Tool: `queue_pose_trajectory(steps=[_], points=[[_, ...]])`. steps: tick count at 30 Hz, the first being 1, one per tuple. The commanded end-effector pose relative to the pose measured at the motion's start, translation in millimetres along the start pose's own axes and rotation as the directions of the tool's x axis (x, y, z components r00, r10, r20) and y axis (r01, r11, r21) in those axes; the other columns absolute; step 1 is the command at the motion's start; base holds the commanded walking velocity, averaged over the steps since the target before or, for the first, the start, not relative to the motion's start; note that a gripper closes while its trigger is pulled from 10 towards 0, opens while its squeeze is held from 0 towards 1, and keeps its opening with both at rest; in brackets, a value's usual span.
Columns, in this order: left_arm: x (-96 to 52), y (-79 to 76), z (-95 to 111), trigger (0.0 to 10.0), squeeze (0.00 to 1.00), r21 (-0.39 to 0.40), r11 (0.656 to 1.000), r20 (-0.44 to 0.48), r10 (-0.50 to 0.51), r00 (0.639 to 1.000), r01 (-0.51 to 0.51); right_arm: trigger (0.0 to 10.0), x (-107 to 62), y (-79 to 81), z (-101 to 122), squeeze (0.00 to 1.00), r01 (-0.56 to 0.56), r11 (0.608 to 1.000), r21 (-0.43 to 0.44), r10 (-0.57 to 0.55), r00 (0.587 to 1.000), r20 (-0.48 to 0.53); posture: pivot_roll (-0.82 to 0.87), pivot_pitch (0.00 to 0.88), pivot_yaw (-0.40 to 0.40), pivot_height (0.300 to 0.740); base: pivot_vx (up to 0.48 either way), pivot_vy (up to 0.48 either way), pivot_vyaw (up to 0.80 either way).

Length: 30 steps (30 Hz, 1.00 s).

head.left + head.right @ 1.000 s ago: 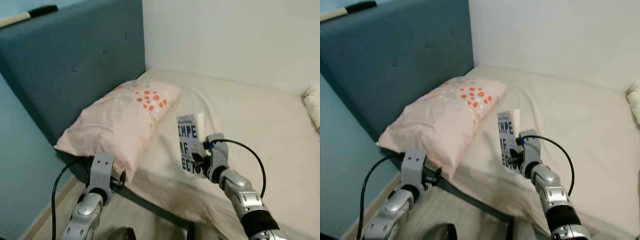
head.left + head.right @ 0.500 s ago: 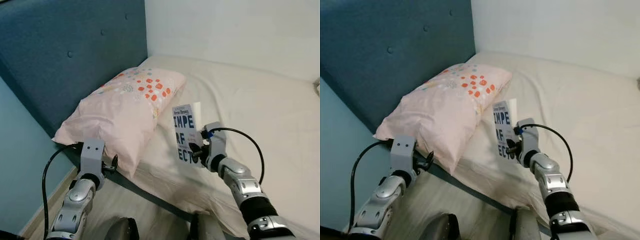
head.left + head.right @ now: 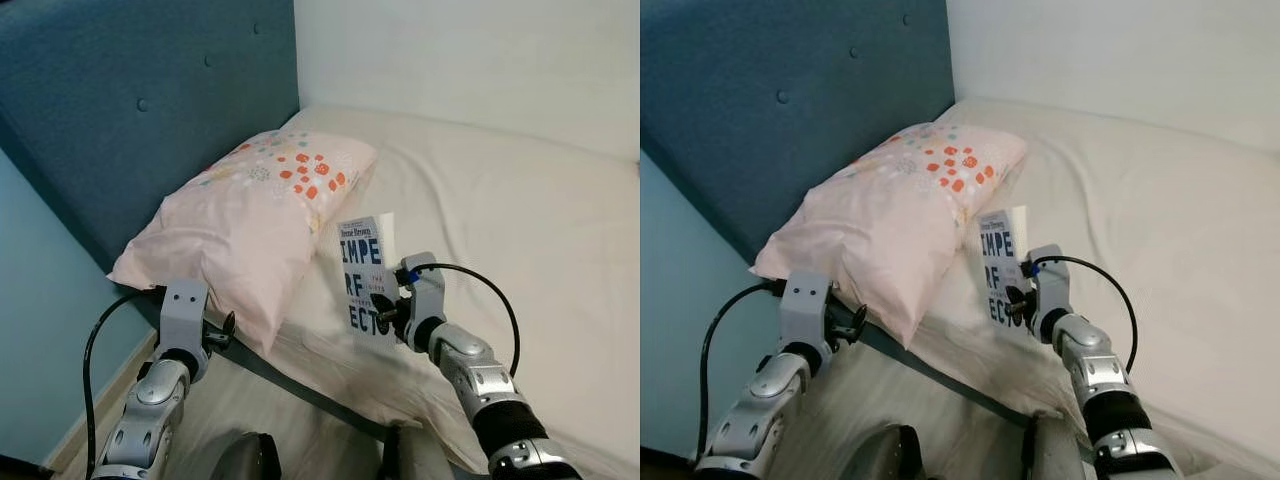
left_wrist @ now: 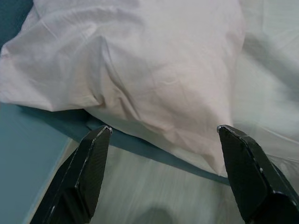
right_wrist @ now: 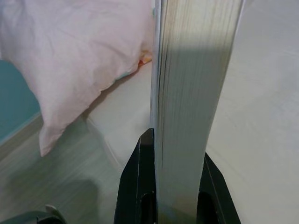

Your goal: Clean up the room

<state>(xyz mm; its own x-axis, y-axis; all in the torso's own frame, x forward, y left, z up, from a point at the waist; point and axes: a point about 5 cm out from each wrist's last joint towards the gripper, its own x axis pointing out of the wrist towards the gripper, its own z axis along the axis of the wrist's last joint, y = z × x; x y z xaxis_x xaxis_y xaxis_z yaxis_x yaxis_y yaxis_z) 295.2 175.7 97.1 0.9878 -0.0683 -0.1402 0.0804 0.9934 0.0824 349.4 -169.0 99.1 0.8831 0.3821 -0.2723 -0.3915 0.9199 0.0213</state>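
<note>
My right hand (image 3: 385, 312) pinches a book (image 3: 366, 274) upright over the bed (image 3: 520, 230), beside the pillow (image 3: 250, 230); left hand (image 4: 163, 172) spread, empty.

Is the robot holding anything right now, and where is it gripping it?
Yes. The right tool holds a book upright over the bed, pinched at its side edge with the pages between the fingers. The left tool is open and holds nothing, near the pillow.

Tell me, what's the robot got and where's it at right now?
Right gripper shut on book, held upright over bed. Left gripper open, empty, near pillow corner. Nothing in the way.
</note>
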Motion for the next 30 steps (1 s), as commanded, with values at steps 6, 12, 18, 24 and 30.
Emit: queue_pose_trajectory(steps=[6, 12, 18, 24, 30], points=[[-3.2, 4.4, -6, 10.0, 0.0, 0.007, 1.0, -0.026, 0.027, 0.999, -0.027, 10.0, 0.9, -1.5, 5, 0.0, -0.029, 0.999, -0.029, 0.029, 1.0, 0.005, 0.03, 0.222, 0.007, 0.588, 0.0, 0.0, 0.0], [-7.4, 11.4, -6, 10.0, 0.0, 0.008, 0.999, -0.026, 0.034, 0.999, -0.034, 10.0, 1.9, -5.2, 11, 0.0, -0.082, 0.995, -0.059, 0.081, 0.997, -0.009, 0.04, 0.22, 0.015, 0.588, 0.0, 0.0, 0.0], [-6.2, 7.0, 6, 10.0, 0.0, -0.021, 0.999, 0.028, -0.04, 0.999, 0.041, 10.0, 1.7, -19.1, 23, 0.0, -0.132, 0.985, -0.107, 0.126, 0.991, -0.053, 0.04, 0.219, -0.004, 0.588, 0.0, 0.0, 0.0], [-9.1, 0.6, 12, 10.0, 0.0, -0.051, 0.993, 0.063, -0.107, 0.992, 0.111, 10.0, 1.7, -24.5, 32, 0.0, -0.167, 0.976, -0.14, 0.158, 0.985, -0.074, 0.04, 0.222, -0.003, 0.588, 0.0, 0.0, 0.0], [-17.8, -4.1, 17, 10.0, 0.0, -0.074, 0.975, 0.098, -0.204, 0.974, 0.211, 10.0, -3.2, -34.7, 48, 0.0, -0.264, 0.954, -0.144, 0.249, 0.962, -0.113, 0.04, 0.227, -0.01, 0.588, 0.0, 0.0, 0.0]])
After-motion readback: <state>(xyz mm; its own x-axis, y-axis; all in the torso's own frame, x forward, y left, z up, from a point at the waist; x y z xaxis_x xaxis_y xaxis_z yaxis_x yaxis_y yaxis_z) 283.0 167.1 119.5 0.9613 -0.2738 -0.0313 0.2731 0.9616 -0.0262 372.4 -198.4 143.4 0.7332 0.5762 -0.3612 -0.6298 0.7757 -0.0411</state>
